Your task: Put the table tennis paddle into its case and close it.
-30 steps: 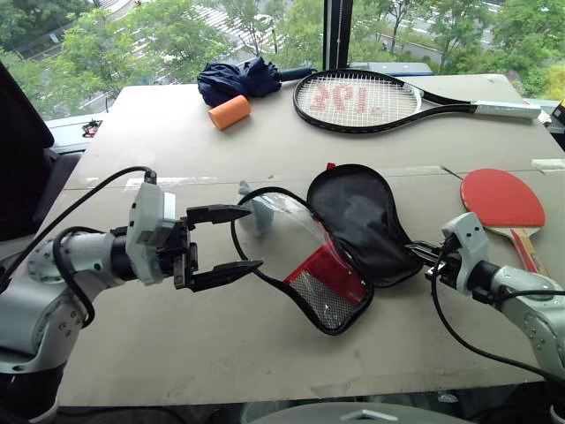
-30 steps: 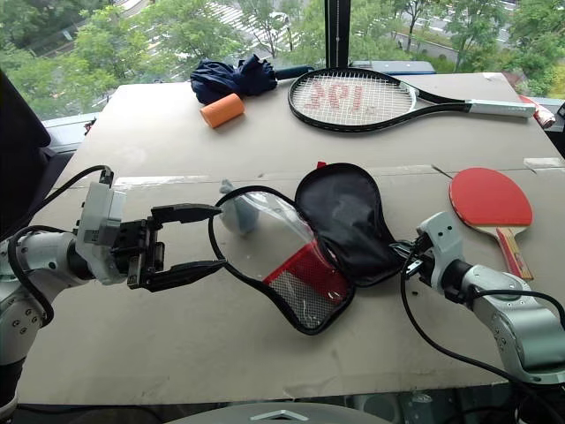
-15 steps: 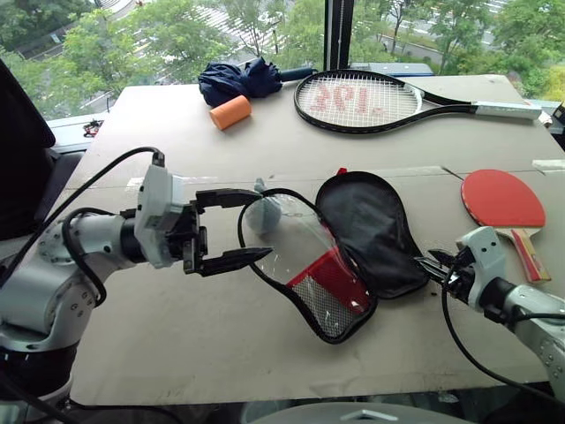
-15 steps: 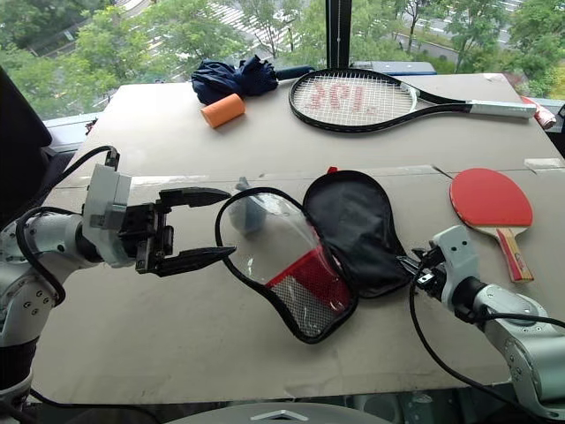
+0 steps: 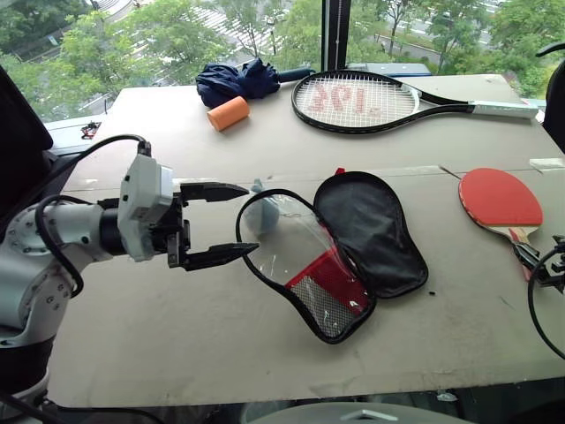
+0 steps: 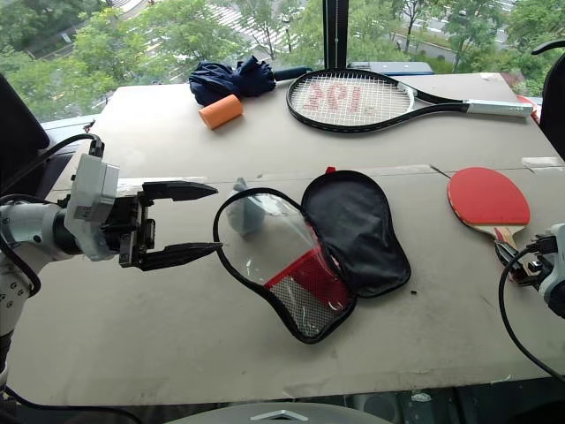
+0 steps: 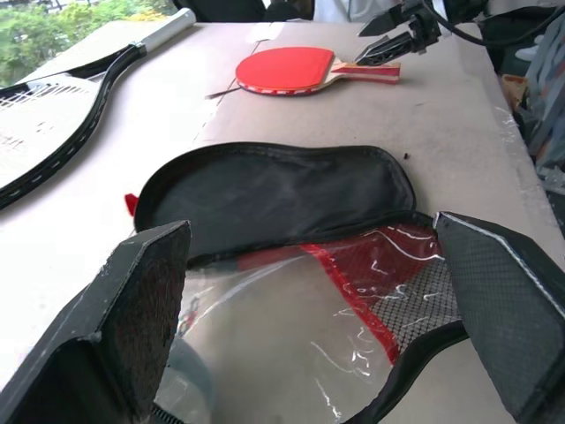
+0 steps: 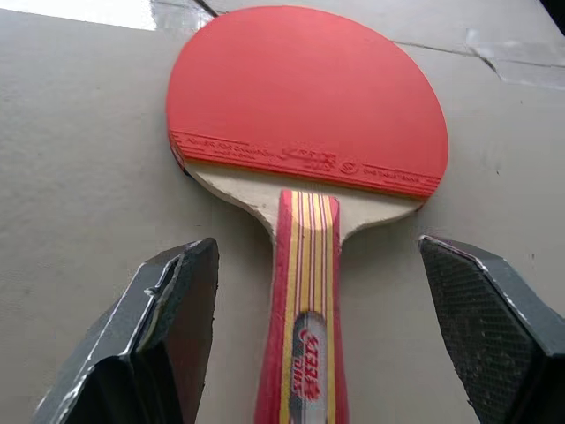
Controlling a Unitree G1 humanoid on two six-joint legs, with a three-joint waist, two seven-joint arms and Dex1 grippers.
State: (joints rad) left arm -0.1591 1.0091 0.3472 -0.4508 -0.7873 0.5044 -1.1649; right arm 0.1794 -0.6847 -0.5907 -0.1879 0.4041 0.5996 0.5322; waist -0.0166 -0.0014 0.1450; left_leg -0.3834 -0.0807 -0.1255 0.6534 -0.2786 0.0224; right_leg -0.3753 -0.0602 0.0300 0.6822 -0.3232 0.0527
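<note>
Beige counter [image 5: 221, 336] under a window, green trees beyond the glass.

Near, lower centre of frame: case [image 5: 340, 252] lying unzipped and spread flat. Its clear-panel half with a red and mesh patch sits toward the lower left; the black-lined half is folded out toward the right. A small pale grey lump shows through the clear panel at the case's upper left edge; cannot tell what it is.

Left of centre: left pincer [image 5: 222, 223] hovers just beside the case's clear half, fingers spread wide, nothing between them. In the left wrist view the two black fingers [image 7: 132, 318] frame the open case.

Right edge, mid-height: table tennis paddle [image 5: 501, 199] lies flat on the counter, red face toward the window, handle toward the near edge, well apart from the case. Right pincer [image 8: 313, 353] sits at the handle end, fingers spread to either side of the handle and not touching it.

Far, upper centre: large black strung racket [image 5: 362, 99] flat on the counter, handle running right. Upper left of it, a folded dark blue umbrella [image 5: 238, 79] with an orange cylinder [image 5: 229, 112] just beside it.
</note>
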